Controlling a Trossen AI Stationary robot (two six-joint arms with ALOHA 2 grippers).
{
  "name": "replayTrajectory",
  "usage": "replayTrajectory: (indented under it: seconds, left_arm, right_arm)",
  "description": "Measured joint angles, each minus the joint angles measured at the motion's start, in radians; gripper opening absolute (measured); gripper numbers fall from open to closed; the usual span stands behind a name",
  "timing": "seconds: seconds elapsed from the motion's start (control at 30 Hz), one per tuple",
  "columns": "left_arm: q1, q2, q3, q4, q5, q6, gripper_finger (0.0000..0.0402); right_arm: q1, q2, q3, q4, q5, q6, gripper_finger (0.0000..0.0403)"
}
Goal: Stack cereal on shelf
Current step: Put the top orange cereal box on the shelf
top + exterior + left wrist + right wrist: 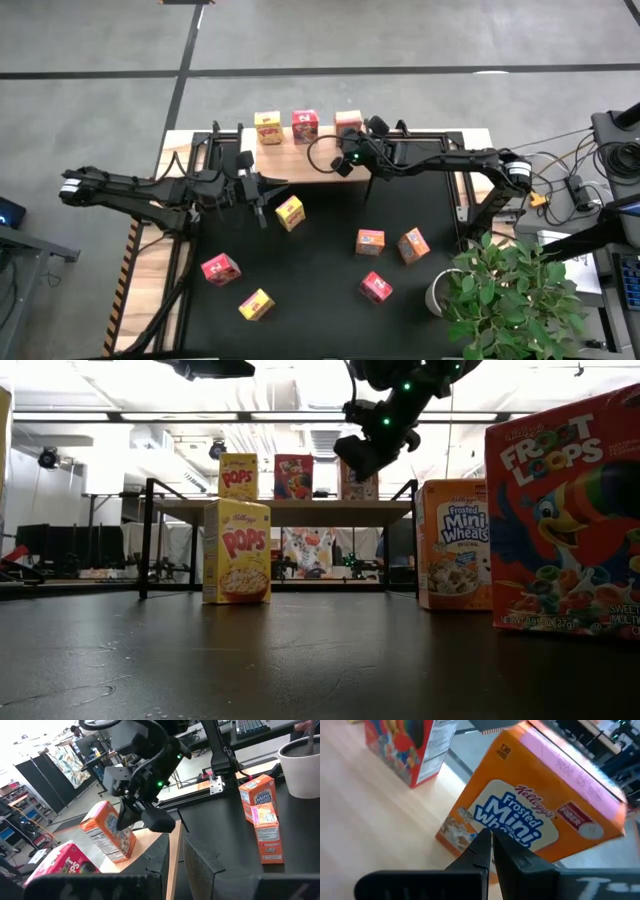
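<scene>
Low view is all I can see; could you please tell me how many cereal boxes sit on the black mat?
Observer: Six small cardboard cereal boxes sit on the large black mat: two yellow boxes, two pink-red boxes, two orange boxes.
Operator: Thank you. Where is the left tool?
Observer: The left tool is nearly shut and empty, beside the yellow box nearest the light wooden shelf.
Operator: Is the right tool gripping anything?
Observer: No. The right tool is shut on nothing, close to the orange Mini-Wheats box standing on the shelf.
</scene>
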Motion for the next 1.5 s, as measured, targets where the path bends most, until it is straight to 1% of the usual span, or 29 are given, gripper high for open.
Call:
replayTrajectory:
  seconds: [0.27, 0.6, 0.7, 0.83, 1.03, 1.2, 1.5]
  left_arm:
    - [0.000, 0.000, 0.000, 0.005, 0.000, 0.011, 0.0039]
    - [0.000, 0.000, 0.000, -0.005, 0.000, 0.011, 0.0039]
    - [0.000, 0.000, 0.000, -0.005, 0.000, 0.011, 0.0039]
    - [0.000, 0.000, -0.001, -0.005, 0.000, 0.010, 0.0039]
    - [0.000, 0.000, -0.001, -0.005, 0.000, 0.010, 0.0039]
    - [0.000, 0.000, -0.001, -0.005, 0.000, 0.010, 0.0039]
    - [0.000, 0.000, -0.001, -0.005, 0.000, 0.013, 0.0039]
  right_arm:
    - [-0.013, 0.057, -0.001, 0.075, 0.003, -0.048, 0.0009]
    - [-0.011, 0.037, 0.003, -0.029, 0.016, -0.010, 0.0009]
    - [-0.018, 0.032, 0.003, -0.031, 0.048, -0.026, 0.0009]
    - [-0.024, 0.030, 0.003, -0.030, 0.056, -0.037, 0.0009]
    - [-0.024, 0.030, 0.002, -0.036, 0.056, -0.025, 0.0009]
    - [-0.024, 0.036, 0.001, -0.032, 0.034, -0.003, 0.0009]
    - [-0.055, 0.063, 0.001, -0.024, 0.030, 0.005, 0.0009]
